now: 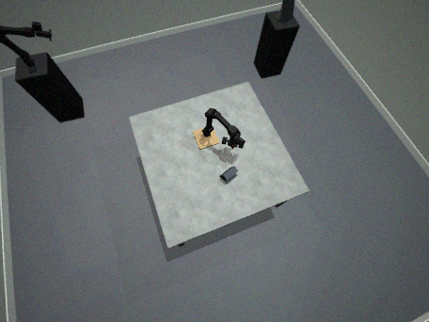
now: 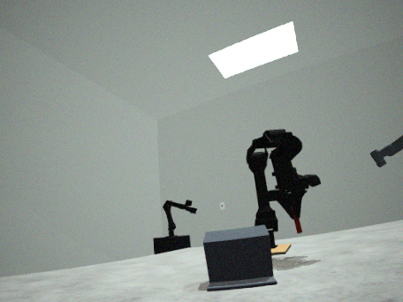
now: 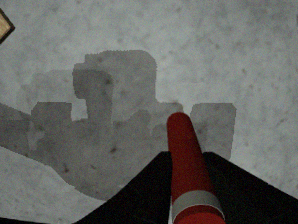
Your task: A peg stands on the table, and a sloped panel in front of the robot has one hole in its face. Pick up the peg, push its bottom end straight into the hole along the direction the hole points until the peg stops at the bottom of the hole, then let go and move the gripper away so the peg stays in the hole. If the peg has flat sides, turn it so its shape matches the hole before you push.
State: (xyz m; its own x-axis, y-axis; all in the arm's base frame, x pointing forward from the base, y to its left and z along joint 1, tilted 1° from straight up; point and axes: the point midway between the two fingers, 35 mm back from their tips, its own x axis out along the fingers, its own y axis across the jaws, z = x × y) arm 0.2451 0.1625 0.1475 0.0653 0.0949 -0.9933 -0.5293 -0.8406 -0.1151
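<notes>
- The red peg [image 2: 298,224] [image 3: 186,150] is up in the air above the table, off its surface, and leans slightly in my exterior view.
- It is round, with a grey band [image 3: 198,202] near the end closest to my wrist camera.
- My gripper [image 2: 295,216] [image 3: 185,161] is closed down on the peg, its dark fingers drawn nearly together with the peg pinched between them; the lower part sticks out past the tips.
- The arm [image 1: 221,120] [image 2: 260,177] bends over from its tan base plate [image 1: 201,145] [image 2: 283,250] and reaches downward.
- Its shadow [image 1: 227,155] [image 2: 293,263] [image 3: 132,132] falls on the pale mottled table [image 1: 188,198] [image 2: 133,283] [image 3: 240,55].
- The grey block with the sloped panel [image 1: 229,174] [image 2: 239,260] stands on the table, apart from the peg. I can't make out its hole from here.
- Beyond the table, I see two dark pedestals [image 1: 49,89] [image 1: 276,44], each carrying a dark mechanism.
</notes>
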